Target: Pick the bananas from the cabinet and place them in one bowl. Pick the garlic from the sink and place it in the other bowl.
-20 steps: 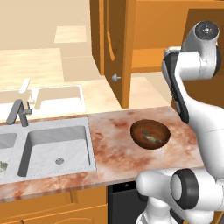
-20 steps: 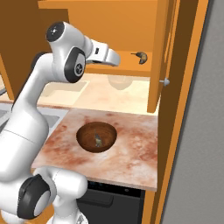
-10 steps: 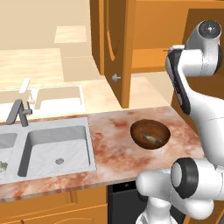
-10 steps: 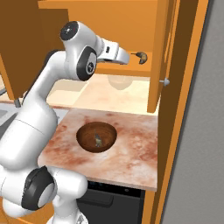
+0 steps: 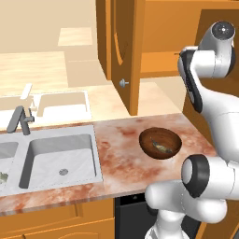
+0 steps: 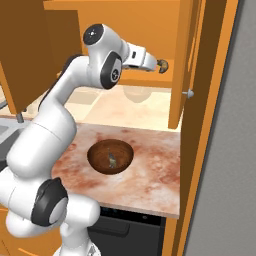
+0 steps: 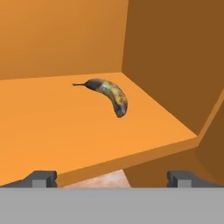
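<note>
Arm raised, reaching into the cabinet [image 6: 150, 20]; gripper [image 7: 112, 177] wide open, empty, short of the banana [image 7: 108, 95] on the shelf

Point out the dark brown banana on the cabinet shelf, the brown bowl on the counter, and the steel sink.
dark brown yellow-streaked banana [image 7: 109, 94], hand view, mid-curve
brown wooden bowl [image 5: 145, 139], left base view, rim
grey steel sink [image 5: 60, 154], left base view, basin floor

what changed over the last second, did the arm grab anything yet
The arm reached further toward the cabinet; the gripper now sits at the shelf edge, open and empty, nothing grabbed yet. The banana lies on the shelf ahead of it. The bowl, the sink and the cabinet door stayed where they were.
</note>
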### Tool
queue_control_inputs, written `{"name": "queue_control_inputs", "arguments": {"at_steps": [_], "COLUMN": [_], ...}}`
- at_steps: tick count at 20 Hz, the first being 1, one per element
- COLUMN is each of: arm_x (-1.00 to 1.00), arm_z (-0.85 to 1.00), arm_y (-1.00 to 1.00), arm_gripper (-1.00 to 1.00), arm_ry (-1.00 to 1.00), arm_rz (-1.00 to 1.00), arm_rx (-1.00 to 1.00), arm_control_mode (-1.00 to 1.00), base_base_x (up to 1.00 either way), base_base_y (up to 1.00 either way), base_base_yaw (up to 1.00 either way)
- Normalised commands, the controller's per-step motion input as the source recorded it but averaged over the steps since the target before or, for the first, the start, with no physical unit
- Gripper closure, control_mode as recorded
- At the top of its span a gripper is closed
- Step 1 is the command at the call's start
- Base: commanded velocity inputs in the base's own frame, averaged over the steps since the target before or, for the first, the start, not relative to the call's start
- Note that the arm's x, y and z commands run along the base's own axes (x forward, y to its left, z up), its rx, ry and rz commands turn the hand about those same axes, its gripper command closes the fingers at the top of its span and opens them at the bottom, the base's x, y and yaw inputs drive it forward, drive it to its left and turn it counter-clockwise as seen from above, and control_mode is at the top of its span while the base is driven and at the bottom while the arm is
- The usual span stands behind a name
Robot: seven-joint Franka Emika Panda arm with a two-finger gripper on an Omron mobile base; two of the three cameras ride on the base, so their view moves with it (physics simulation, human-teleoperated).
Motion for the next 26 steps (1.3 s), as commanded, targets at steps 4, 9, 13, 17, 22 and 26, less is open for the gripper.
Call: {"name": "queue_control_inputs", "arguments": {"at_steps": [4,9,13,17,22,26], "arm_x": [0.32,0.26,0.25,0.2,0.26,0.18], "arm_z": [0.0,-0.09,-0.2,-0.11,-0.01,-0.01], "arm_y": [-0.13,-0.1,-0.12,-0.23,-0.23,-0.18], "arm_gripper": [-1.0,-1.0,-1.0,-1.0,-1.0,-1.0], "arm_ry": [0.0,0.0,0.0,0.0,0.0,0.0], "arm_rz": [0.0,0.0,0.0,0.0,0.0,0.0], "arm_rx": [0.0,0.0,0.0,0.0,0.0,0.0], "arm_control_mode": [-1.0,-1.0,-1.0,-1.0,-1.0,-1.0], "base_base_x": [0.0,0.0,0.0,0.0,0.0,0.0], "base_base_y": [0.0,0.0,0.0,0.0,0.0,0.0], "base_base_yaw": [0.0,0.0,0.0,0.0,0.0,0.0]}}
